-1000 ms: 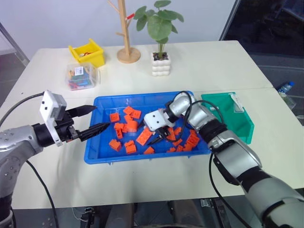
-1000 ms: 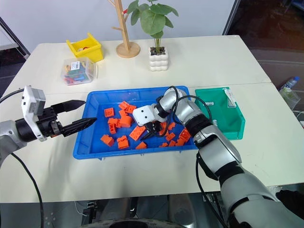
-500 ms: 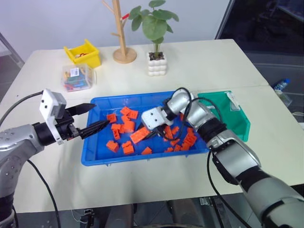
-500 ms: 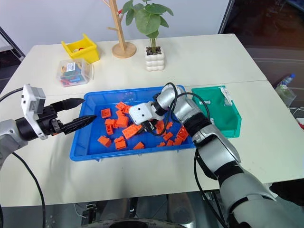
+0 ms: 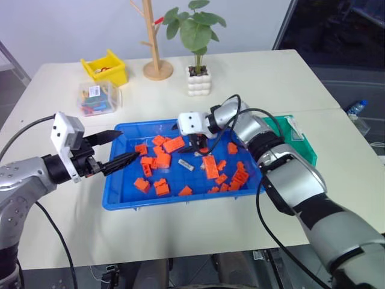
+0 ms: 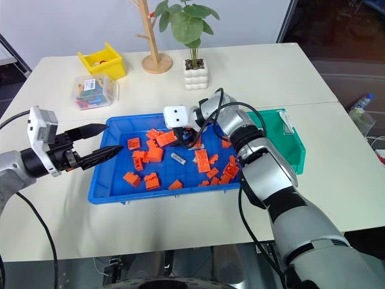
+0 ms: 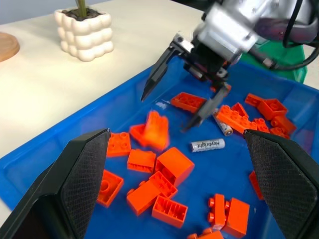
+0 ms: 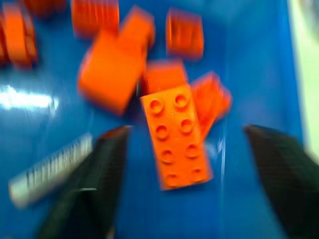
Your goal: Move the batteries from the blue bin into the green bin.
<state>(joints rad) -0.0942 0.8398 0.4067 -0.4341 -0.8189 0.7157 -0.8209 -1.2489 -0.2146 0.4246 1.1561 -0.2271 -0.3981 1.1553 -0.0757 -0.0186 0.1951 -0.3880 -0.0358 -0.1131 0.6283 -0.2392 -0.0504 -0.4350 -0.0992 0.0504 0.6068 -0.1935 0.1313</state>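
Blue bin (image 5: 120, 198) on white table (image 5: 271, 78).

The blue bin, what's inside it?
Inside the blue bin: many orange blocks and a silver battery lying flat on the bare floor. Anything hidden under the blocks can't be seen.

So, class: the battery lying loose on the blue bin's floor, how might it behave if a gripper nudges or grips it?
The battery is a smooth cylinder lying on its side on bare blue bin floor, so a nudge would probably roll it. Its slick casing may slip between narrow fingers. It looks rigid, so squeezing it should not deform it.
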